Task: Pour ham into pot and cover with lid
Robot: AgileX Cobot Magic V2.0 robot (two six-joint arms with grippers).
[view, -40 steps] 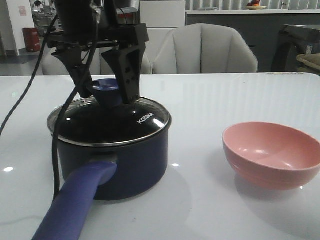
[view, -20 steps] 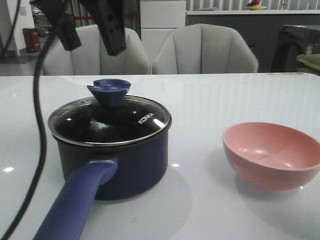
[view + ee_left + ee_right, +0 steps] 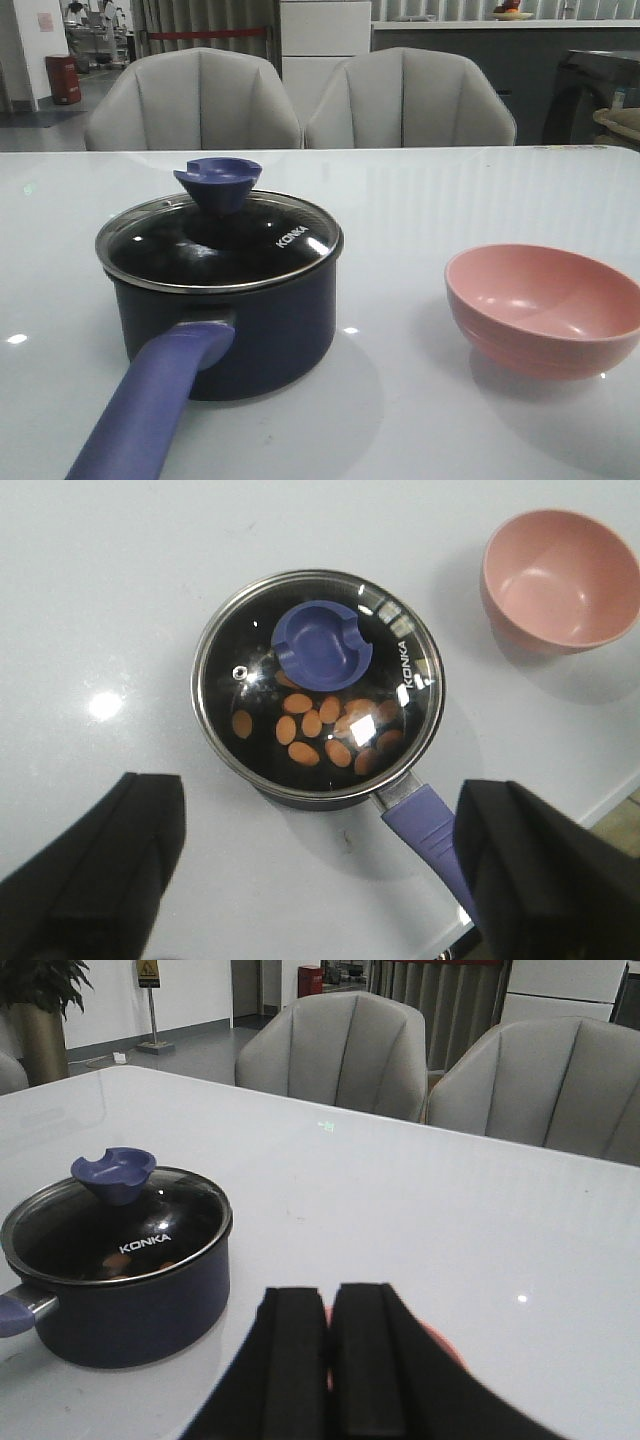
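White and glossy, the counter (image 3: 430, 200) carries everything, with two grey chairs (image 3: 190, 100) behind its far edge. Taking the pot (image 3: 240, 330) as the landmark: it is a dark navy saucepan standing on the counter, its long purple-blue handle (image 3: 150, 410) reaching toward the robot's side in the front view.

Well apart from the pot, on the robot's right, sits the pink bowl (image 3: 545, 305), upright and with nothing visible inside it.

On the pot rests the lid (image 3: 215, 240), clear glass with a steel rim, seated level all around the rim, white "KONKA" lettering facing the bowl side. Its purple-blue flared knob (image 3: 218, 185) stands at the lid's centre.

The left hand (image 3: 310, 880) hangs high above the pot, seen only in its own wrist view: its two black fingers (image 3: 100, 880) are spread wide apart with nothing between them, and the pot shows in the gap far below. The right hand (image 3: 328, 1360) sits off beside the pot over bare counter; its two pads are pressed together, and a sliver of pink shows behind them, though whether anything is actually pinched there I cannot tell.

Inside the pot, under the glass, lies the ham (image 3: 320, 730): small orange-pink slices scattered on the black bottom, mostly on the handle side of the knob.
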